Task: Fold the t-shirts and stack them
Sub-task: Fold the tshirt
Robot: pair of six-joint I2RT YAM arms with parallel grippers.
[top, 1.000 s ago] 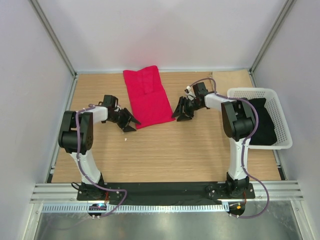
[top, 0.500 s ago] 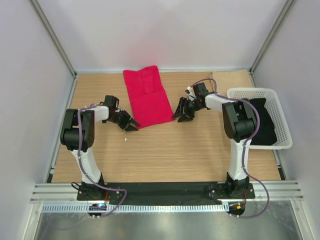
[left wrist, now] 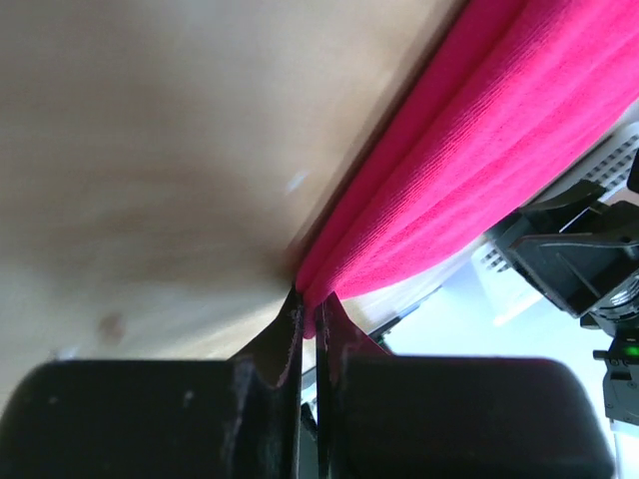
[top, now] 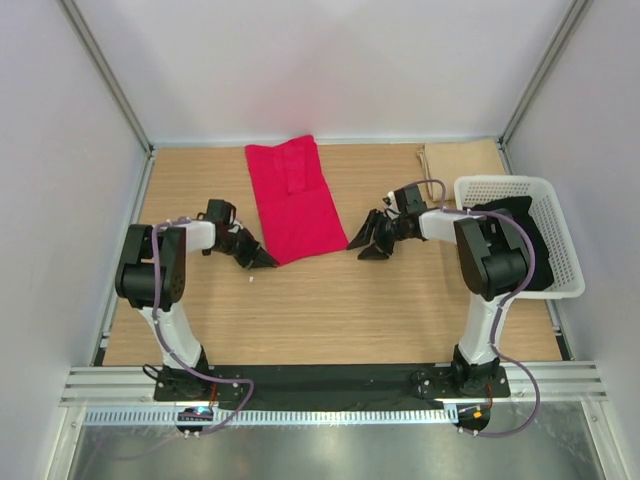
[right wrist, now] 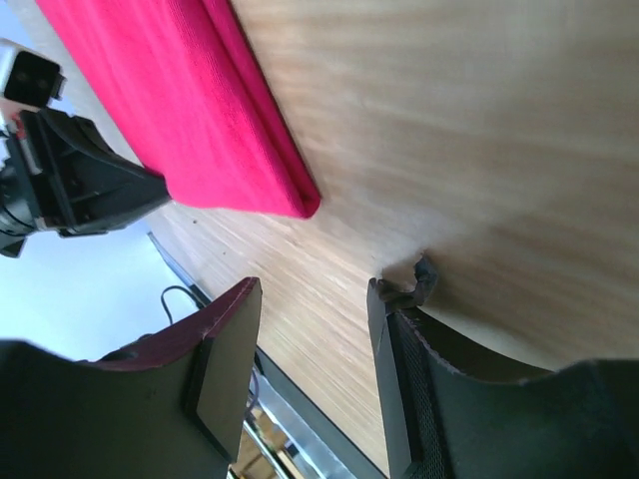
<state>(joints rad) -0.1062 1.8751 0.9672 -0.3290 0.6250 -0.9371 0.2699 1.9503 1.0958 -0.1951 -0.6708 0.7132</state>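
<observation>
A bright crimson red t-shirt (top: 293, 203) lies folded into a long strip at the back middle of the wooden table. My left gripper (top: 262, 260) is at its near left corner. In the left wrist view the gripper (left wrist: 310, 299) is shut, with the edge of the red cloth (left wrist: 479, 150) pinched between the tips. My right gripper (top: 365, 246) is low over the table just right of the shirt's near right corner. In the right wrist view it (right wrist: 312, 289) is open and empty, and the shirt corner (right wrist: 190, 110) lies a little ahead of it, not touching.
A white lattice basket (top: 505, 183) stands at the right edge with a black cloth (top: 528, 250) in it. A tan cloth (top: 460, 157) lies at the back right. Grey walls close off the back and both sides.
The left gripper has moved to the shirt's near left corner and shut on its edge. The right gripper has moved a little toward the near side and stays open.
</observation>
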